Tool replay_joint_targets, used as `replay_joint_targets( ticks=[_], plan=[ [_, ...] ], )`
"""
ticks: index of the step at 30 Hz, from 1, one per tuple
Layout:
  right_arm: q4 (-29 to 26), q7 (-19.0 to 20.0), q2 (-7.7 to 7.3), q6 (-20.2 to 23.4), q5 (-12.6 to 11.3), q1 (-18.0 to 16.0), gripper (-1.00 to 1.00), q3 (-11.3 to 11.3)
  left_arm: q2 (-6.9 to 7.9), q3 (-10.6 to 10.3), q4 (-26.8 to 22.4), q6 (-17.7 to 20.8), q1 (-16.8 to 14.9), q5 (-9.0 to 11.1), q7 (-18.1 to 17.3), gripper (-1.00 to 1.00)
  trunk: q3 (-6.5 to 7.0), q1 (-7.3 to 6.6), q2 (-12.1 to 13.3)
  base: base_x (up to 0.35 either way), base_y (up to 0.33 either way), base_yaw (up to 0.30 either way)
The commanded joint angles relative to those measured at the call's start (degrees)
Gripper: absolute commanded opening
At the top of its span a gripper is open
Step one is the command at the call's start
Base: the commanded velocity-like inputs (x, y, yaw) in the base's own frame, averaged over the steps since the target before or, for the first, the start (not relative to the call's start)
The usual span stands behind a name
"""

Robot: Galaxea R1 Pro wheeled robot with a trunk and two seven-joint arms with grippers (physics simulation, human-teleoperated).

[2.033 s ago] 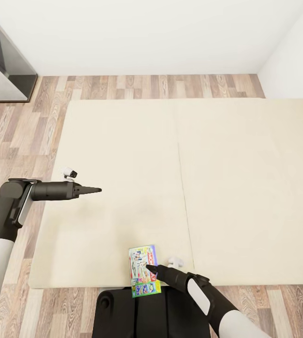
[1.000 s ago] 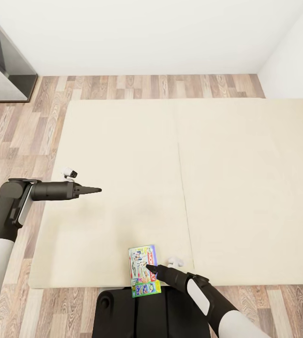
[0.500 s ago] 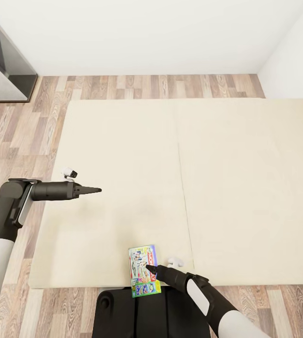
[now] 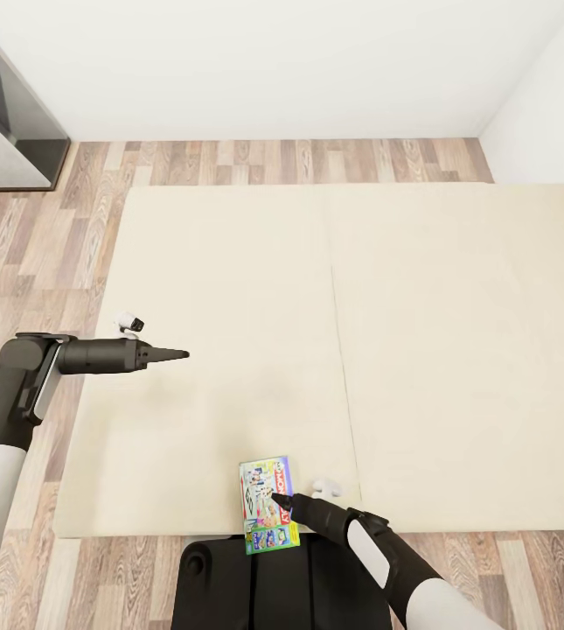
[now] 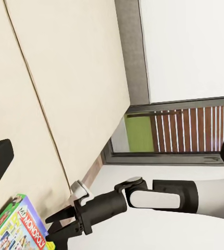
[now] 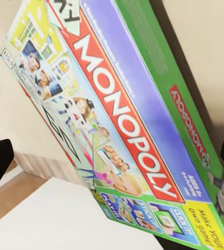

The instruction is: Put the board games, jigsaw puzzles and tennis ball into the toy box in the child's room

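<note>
Board game (image 4: pixel 269 506) pickup is where this is at, and honestly nothing has changed over the last couple of seconds: head view is identical, both arms frozen, box in the same spot. My read is that the operator is paused lining up the grab, so the task isn't moving forward right now, and nothing visible here has gone toward the toy box yet.

Biggest thing in the scene is the bed (image 4: pixel 456 350), a plain beige mattress taking up most of the floor. The box lies flat at its near edge, a bit left of the centre seam, with its near end hanging slightly over the edge above the robot's dark base (image 4: pixel 255 586).

The left gripper (image 4: pixel 172 354) hovers over the left part of the mattress, well apart from the box, its wrist view showing dark fingers spread wide with nothing between them.

The right gripper (image 4: pixel 277 499) has its tip over the box. Its fingers sit at opposite edges of its wrist view, so it's spread wide, not clamped on anything.

The box itself (image 6: pixel 122 130): thin, flat, green sides, blue top, red Monopoly band, busy cartoon print.
</note>
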Motion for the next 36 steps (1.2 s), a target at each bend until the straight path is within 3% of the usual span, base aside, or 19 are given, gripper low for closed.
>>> replay_joint_targets(
  ticks=[1,36],
  plan=[
    [-0.03,-0.04,-0.02,0.27,-0.51,-0.02,1.00,0.11,0.03,-0.02,-0.01,0.61,-0.01,-0.01,-0.21,1.00,-0.06,0.03,-0.08,0.000,0.000,0.000],
    [-0.03,-0.05,-0.02,0.25,-0.61,-0.02,1.00,0.16,0.03,-0.02,-0.01,0.61,-0.01,-0.01,-0.21,1.00,-1.91,0.03,-0.08,0.000,0.000,0.000]
  ],
)
